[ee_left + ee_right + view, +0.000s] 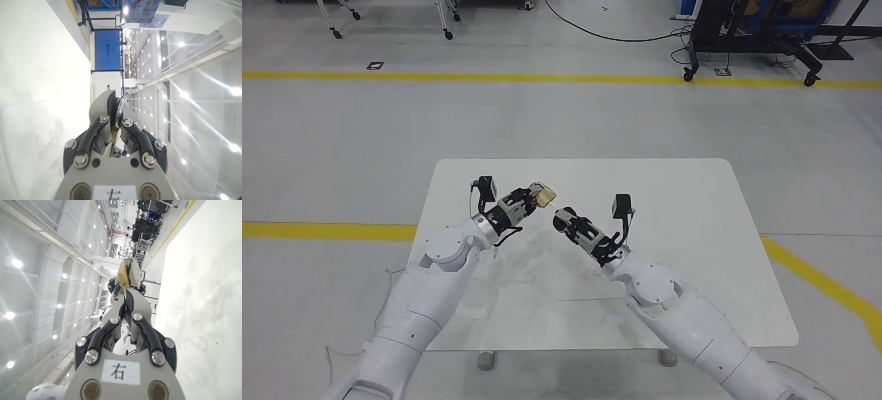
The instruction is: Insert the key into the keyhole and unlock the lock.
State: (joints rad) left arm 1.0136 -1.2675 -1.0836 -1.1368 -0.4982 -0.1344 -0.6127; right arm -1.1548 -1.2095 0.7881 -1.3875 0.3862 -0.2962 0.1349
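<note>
Touching keyhole [123,283]: key [125,290] in right pincer [127,295]

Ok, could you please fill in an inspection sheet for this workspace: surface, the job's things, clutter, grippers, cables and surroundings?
Surface: white rectangular table with rounded corners, faint grey smudges.
Job's things: brass padlock held above the table; thin silver key points at its keyhole, tip at the opening; depth cannot be told.
Clutter: nothing seen.
Grippers: left gripper shut on the padlock; right gripper shut on the key.
Cables: black cable on the floor beyond the table.
Surroundings: yellow lines on the floor; black wheeled frame far behind.
</note>
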